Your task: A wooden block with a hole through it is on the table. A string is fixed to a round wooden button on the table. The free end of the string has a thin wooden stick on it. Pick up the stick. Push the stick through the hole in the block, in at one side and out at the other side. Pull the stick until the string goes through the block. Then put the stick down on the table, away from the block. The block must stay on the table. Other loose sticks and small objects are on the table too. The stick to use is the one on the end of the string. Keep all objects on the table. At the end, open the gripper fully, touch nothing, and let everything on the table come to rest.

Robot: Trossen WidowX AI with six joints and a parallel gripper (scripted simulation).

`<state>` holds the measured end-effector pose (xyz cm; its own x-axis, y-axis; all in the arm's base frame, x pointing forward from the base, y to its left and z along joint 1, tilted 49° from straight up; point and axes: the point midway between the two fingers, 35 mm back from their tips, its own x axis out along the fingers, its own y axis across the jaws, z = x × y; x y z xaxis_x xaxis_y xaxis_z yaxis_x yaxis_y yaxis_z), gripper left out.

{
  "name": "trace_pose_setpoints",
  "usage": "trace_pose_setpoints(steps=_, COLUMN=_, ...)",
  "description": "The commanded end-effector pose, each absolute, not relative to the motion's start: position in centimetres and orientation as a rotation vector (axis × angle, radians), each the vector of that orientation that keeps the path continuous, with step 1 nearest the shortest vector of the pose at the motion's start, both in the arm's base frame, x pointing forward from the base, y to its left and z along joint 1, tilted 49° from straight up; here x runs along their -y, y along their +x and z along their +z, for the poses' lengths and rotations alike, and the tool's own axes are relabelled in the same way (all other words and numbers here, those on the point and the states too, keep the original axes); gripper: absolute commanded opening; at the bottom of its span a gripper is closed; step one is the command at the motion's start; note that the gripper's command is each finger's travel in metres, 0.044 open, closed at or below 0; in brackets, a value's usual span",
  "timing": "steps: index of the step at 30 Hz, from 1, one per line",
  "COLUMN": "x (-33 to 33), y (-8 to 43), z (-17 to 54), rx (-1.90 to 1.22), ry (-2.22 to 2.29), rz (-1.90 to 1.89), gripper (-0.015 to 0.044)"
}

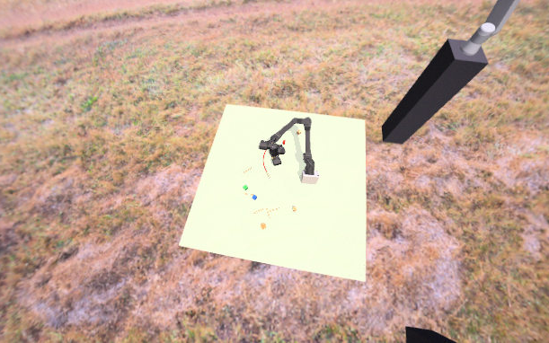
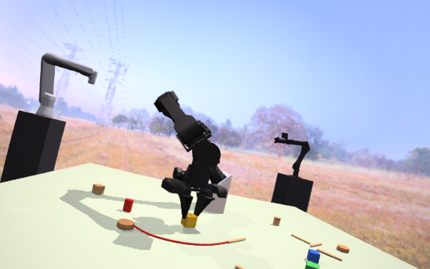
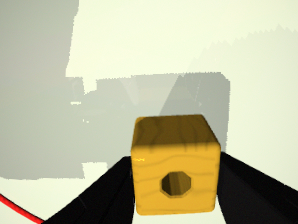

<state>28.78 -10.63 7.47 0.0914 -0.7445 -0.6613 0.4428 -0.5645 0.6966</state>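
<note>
The pincer (image 2: 191, 215) (image 3: 173, 164) is closed on the block (image 2: 189, 221) (image 3: 175, 167), one finger per side. The stick (image 2: 237, 240), fixed to the string (image 2: 187, 243) (image 3: 19, 209), lies on the bench (image 1: 329, 233) (image 2: 64, 246) (image 3: 270, 100), outside the block's hole (image 3: 176, 184).

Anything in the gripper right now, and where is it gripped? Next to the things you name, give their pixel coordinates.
Yes: the gripper (image 2: 190, 215) (image 3: 173, 164) holds the yellow block (image 2: 189, 221) (image 3: 175, 156) by two opposite sides, with the holed face left uncovered between the fingers.

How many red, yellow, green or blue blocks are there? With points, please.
4. The yellow block (image 2: 189, 222) (image 3: 175, 162) is in the gripper (image 1: 276, 153) (image 2: 191, 215) (image 3: 173, 164). The red block (image 1: 284, 142) (image 2: 128, 205) is near the string's button (image 2: 125, 224). The green block (image 1: 245, 188) (image 2: 312, 265) and blue block (image 1: 254, 197) (image 2: 313, 255) are near each other. Others might be hidden.
</note>
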Motion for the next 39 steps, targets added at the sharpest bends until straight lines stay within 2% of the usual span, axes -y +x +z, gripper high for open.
trace_pose_setpoints(steps=1, x=10.4, y=28.8, z=7.8, rx=0.324, ry=1.453, rz=-1.633, gripper=0.0)
trace_pose_setpoints(steps=39, x=12.3, y=26.5, z=7.6, rx=0.041, ry=1.793, rz=-1.251, gripper=0.0)
